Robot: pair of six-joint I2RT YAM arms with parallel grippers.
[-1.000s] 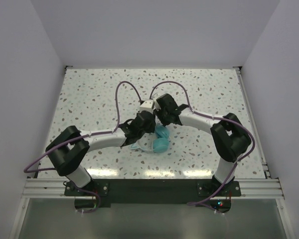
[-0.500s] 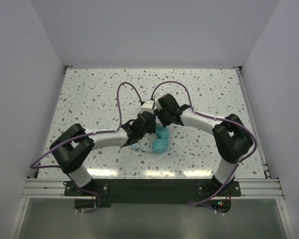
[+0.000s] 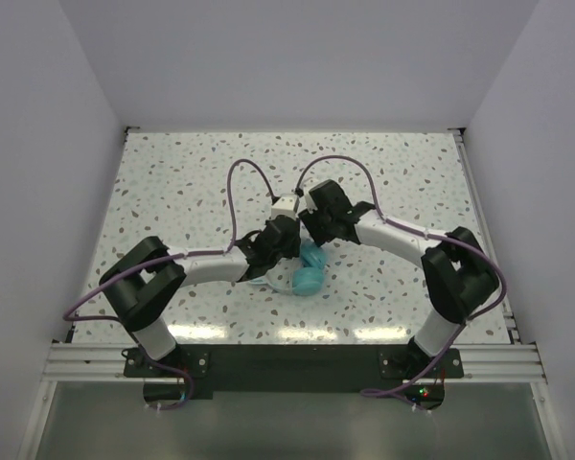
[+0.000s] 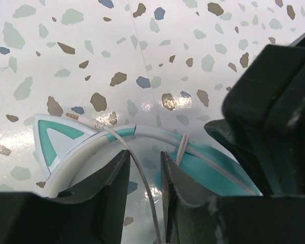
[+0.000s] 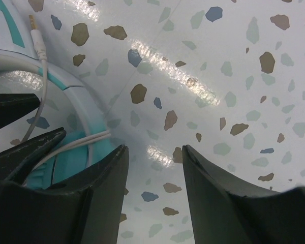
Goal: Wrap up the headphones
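- Lately the right hand (image 5: 153,152) has spread its fingers clearly wider than a second ago. In the overhead view its elbow has swung further out to the right, and the hand has eased slightly the same way.
- Meanwhile the left hand (image 4: 145,162) has narrowed a little, and its arm has shifted inward toward the middle.
- As I read it, the right hand is giving up its share of the cord (image 4: 142,178) and the left is taking over. The wrap looks begun but not finished.
- The headphones (image 3: 305,273) lie on the desk near its middle, just on the near side of the two hands and partly under them.
- The right hand is open, with only speckled desk showing between its fingers. A teal earcup (image 5: 73,157) and strands of cord sit just outside one finger. I cannot tell whether that finger touches them.
- The left hand's fingers stand a narrow gap apart. The cord runs down through that gap after crossing over the pale headband (image 4: 152,133).
- That gap looks wider than the cord, so where it can be seen the cord is threaded, not pinched.
- The plug (image 4: 81,117) lies loose on the desk beside the headband's end, so the cord's tail is not yet tucked in.
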